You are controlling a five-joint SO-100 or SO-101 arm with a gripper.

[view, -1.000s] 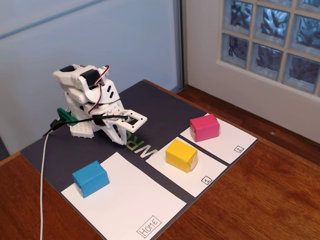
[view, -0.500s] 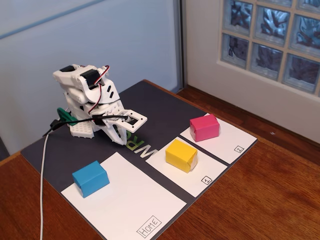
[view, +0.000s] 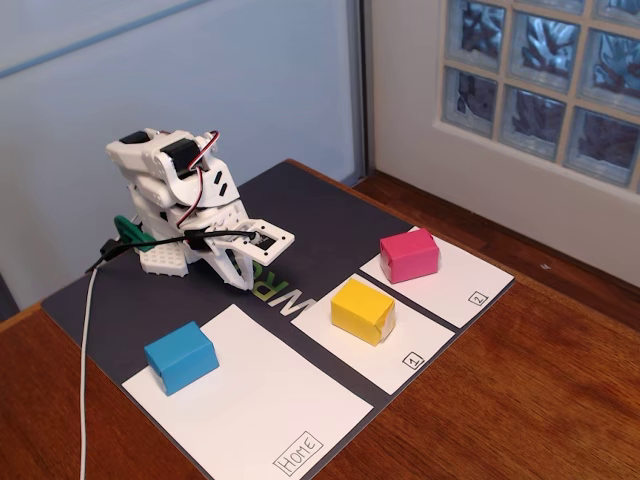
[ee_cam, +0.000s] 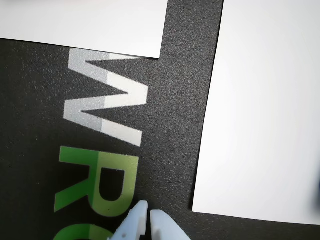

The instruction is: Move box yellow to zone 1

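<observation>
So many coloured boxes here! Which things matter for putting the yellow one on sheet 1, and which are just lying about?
In the job:
- small yellow paper-wrapped box, already on
- white paper sheet marked 1
- white plastic pincer, closed

Lying about:
- blue paper box
- pink paper box
- sheet marked 2
- Home sheet

Zone 1 (view: 385, 343) bears "1"; neighbouring panel (view: 455, 283) "2"; largest panel (view: 262, 400) "Home".

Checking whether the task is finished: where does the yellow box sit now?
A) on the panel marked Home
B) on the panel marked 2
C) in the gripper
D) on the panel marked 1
D: in the fixed view the yellow box rests on the white panel marked 1, apart from the gripper.
</observation>
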